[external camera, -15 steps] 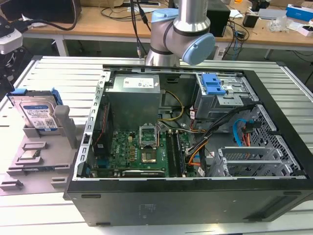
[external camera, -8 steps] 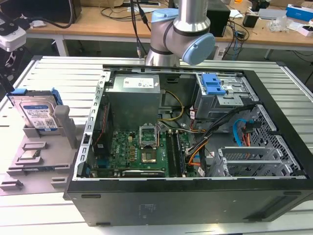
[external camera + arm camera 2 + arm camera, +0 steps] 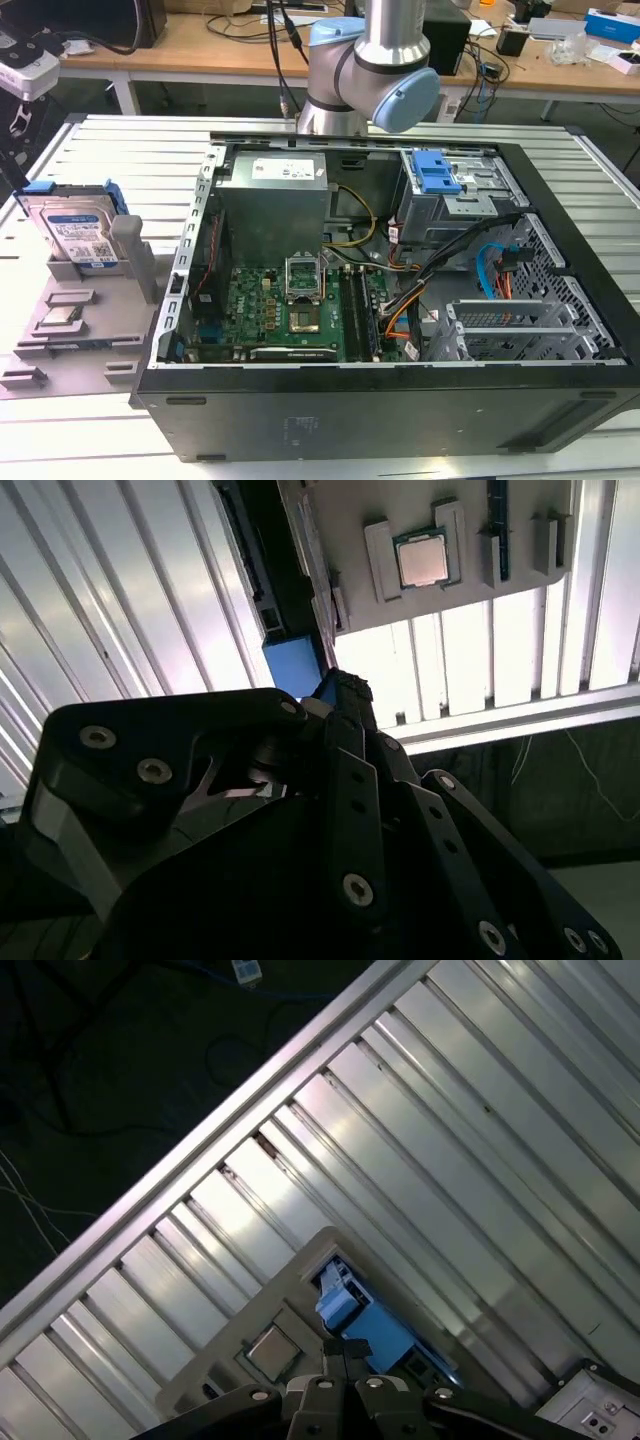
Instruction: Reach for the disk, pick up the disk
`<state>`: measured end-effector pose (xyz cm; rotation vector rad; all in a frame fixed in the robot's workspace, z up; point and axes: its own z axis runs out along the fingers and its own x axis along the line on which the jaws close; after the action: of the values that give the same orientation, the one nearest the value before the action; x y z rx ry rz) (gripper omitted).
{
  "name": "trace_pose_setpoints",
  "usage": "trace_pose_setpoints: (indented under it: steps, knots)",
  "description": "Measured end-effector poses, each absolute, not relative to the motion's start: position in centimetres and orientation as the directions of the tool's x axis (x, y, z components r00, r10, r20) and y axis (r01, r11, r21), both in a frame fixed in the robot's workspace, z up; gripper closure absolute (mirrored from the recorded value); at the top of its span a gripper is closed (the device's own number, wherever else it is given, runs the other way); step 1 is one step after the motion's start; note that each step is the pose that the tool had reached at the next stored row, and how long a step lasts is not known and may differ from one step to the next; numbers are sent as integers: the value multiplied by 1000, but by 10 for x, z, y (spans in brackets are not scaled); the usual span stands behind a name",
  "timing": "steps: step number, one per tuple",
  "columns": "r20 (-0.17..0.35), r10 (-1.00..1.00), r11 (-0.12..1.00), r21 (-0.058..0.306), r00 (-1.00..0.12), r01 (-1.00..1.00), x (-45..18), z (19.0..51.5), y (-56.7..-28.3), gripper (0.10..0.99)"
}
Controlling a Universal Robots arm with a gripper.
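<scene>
While the disk [image 3: 75,235] stands upright in a grey holder [image 3: 130,265] at the exterior view's left, the second wrist view sets its blue rail [image 3: 293,667] just beyond the gripper [image 3: 340,695], with a square chip [image 3: 422,560] farther ahead. In the first wrist view the disk [image 3: 365,1322] sits close ahead of the gripper [image 3: 345,1352]; whether that gripper is apart or together cannot be told.

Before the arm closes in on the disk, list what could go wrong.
1. The disk stands on edge in the grey holder; an off-centre touch by the hand might tip or jam it.
2. The small chip sits in the same holder and could be knocked.
3. The open computer case stands close beside; the arm might graze it.
</scene>
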<state>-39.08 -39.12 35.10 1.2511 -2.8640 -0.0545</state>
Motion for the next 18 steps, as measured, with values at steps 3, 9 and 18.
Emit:
trace_pose_setpoints:
  steps: [3, 9, 18]
  knots:
    - [0, -760, 649, 38, -650, -760, -391, 351, -391, 980]
    - [0, -819, 573, 38, -573, -819, -391, 351, -391, 980]
    - [0, -887, 462, 38, -462, -886, -391, 351, -391, 980]
